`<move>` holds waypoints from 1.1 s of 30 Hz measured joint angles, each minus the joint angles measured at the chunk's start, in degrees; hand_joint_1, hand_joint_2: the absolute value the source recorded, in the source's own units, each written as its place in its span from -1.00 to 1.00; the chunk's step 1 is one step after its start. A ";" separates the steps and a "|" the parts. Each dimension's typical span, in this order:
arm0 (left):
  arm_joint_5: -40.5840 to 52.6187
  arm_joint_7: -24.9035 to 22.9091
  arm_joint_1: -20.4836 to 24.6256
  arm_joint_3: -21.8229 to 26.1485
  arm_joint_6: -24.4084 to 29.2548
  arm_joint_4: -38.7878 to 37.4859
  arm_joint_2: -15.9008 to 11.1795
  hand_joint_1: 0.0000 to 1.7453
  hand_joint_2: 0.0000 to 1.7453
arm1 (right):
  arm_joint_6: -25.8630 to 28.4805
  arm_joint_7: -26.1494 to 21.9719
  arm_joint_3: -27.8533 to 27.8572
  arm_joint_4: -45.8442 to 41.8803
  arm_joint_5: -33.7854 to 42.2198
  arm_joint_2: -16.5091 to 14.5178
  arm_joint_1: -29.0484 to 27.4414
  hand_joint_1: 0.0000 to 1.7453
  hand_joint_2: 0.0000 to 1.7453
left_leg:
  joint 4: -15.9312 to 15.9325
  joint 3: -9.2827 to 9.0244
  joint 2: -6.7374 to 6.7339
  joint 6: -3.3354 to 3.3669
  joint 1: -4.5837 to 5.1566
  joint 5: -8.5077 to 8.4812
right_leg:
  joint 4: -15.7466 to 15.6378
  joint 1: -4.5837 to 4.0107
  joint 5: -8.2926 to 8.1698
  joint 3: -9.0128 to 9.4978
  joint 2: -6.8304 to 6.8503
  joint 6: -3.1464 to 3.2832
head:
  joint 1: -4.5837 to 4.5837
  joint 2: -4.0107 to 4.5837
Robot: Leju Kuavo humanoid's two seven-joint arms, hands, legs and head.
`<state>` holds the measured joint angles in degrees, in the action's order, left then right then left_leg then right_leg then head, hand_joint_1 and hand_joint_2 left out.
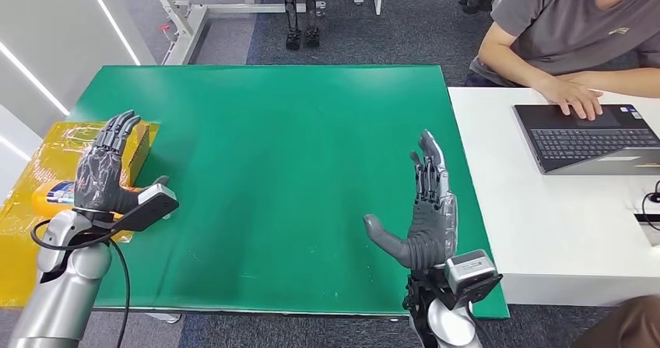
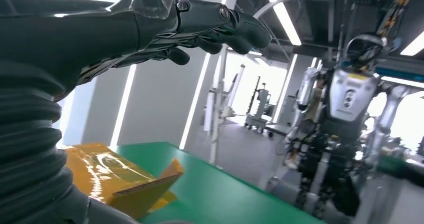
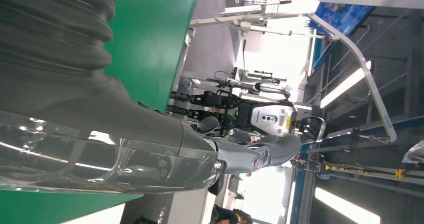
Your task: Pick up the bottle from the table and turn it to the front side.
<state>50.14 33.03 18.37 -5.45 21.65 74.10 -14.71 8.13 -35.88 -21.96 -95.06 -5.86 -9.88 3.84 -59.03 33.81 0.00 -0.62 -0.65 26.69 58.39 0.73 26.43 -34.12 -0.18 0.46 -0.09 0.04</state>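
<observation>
Head view: the left hand point(image 1: 105, 173) is raised over the left edge of the green table point(image 1: 265, 130), fingers spread and holding nothing. Just behind it stands a yellow box point(image 1: 138, 147) on a yellow taped surface point(image 1: 31, 177). Past the hand's outer side, on that yellow surface, lies a small object with a blue and white label point(image 1: 58, 193), likely the bottle, though it is too hidden to be sure. The right hand point(image 1: 424, 216) is held up over the table's right part, fingers straight, thumb out to the side, empty. At the white desk point(image 1: 545, 216) beside the table, a person point(image 1: 568, 29) rests a hand on a laptop point(image 1: 591, 138).

Left wrist view: the left hand's fingers point(image 2: 220, 26) reach out apart in the air, gripping nothing; the box point(image 2: 135, 181) sits below on the green table. Another robot point(image 2: 345, 114) stands beyond.

Right wrist view: the right hand point(image 3: 240, 154) is stretched out, empty, the green table point(image 3: 150, 33) alongside, a robot point(image 3: 265, 116) in the background.
</observation>
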 joint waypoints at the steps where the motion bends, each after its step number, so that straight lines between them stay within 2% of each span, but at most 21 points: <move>1: -0.36 0.17 -0.39 -0.07 -0.12 1.03 0.37 -1.00 1.00 | 0.00 -0.02 -0.01 0.08 0.03 0.00 -0.03 -1.00 1.00 | 0.00 0.00 0.00 0.00 0.00 0.00 | 0.00 0.00 0.00 0.00 0.00 0.00 | 0.00 0.00; 7: -5.59 2.85 -2.51 -0.20 -1.61 5.95 2.03 -1.00 1.00 | 0.27 -0.30 -0.12 0.40 0.43 0.02 -0.65 -1.00 1.00 | 0.00 -0.01 0.00 0.00 -0.01 0.01 | 0.00 0.00 0.00 -0.01 0.00 0.00 | 0.00 0.00; 13: -18.72 5.31 -4.15 -0.43 -3.89 10.84 4.89 -1.00 1.00 | 1.37 -1.11 -0.35 0.40 0.71 0.02 -1.71 -1.00 1.00 | 0.00 0.00 0.01 0.00 0.00 0.01 | -0.01 0.00 0.00 -0.01 0.00 0.00 | 0.00 0.00; 15: -26.01 5.77 -4.45 -0.86 -5.03 12.55 6.82 -1.00 1.00 | 2.25 -1.17 -0.52 0.38 0.62 0.03 -1.73 -1.00 1.00 | 0.00 0.00 0.00 0.01 0.01 0.01 | -0.02 0.01 0.00 0.00 0.00 0.00 | 0.00 0.00; 19: -44.44 6.78 -7.06 -3.04 -7.03 17.16 12.77 -1.00 1.00 | 5.51 -1.32 -1.21 -0.31 -0.32 0.16 -2.15 -1.00 1.00 | -0.01 0.00 0.00 0.04 0.04 0.03 | -0.09 0.03 0.00 0.03 0.01 -0.01 | 0.00 0.00; 23: -54.19 6.55 -11.04 -6.74 -10.51 19.70 17.53 -1.00 1.00 | 9.32 -2.69 -1.67 -2.40 -3.65 0.48 -4.11 -1.00 1.00 | -0.02 0.01 0.01 0.10 0.05 0.13 | -0.13 0.04 0.03 0.04 0.02 -0.06 | 0.00 0.00; 28: -56.72 6.11 -14.55 -10.15 -11.88 19.84 22.20 -1.00 1.00 | 12.24 -3.04 -1.69 -4.99 -6.37 0.76 -6.63 -1.00 1.00 | -0.02 0.02 -0.01 0.12 0.04 0.19 | -0.14 0.04 0.04 0.03 0.01 -0.07 | 0.00 0.00; 33: -54.28 5.57 -15.93 -11.02 -10.75 19.84 24.33 -1.00 1.00 | 14.29 -3.05 -1.67 -5.92 -7.50 1.14 -8.32 -1.00 1.00 | -0.02 0.01 -0.01 0.11 0.02 0.20 | -0.13 0.03 0.04 0.03 0.01 -0.06 | 0.00 0.00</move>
<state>-4.14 38.60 2.44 -16.47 10.90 93.95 9.62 22.42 -38.93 -23.62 -100.98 -13.35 -8.74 -4.48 -59.05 33.82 -0.01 -0.51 -0.64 26.89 58.26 0.77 26.47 -34.09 -0.17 0.40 -0.09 0.04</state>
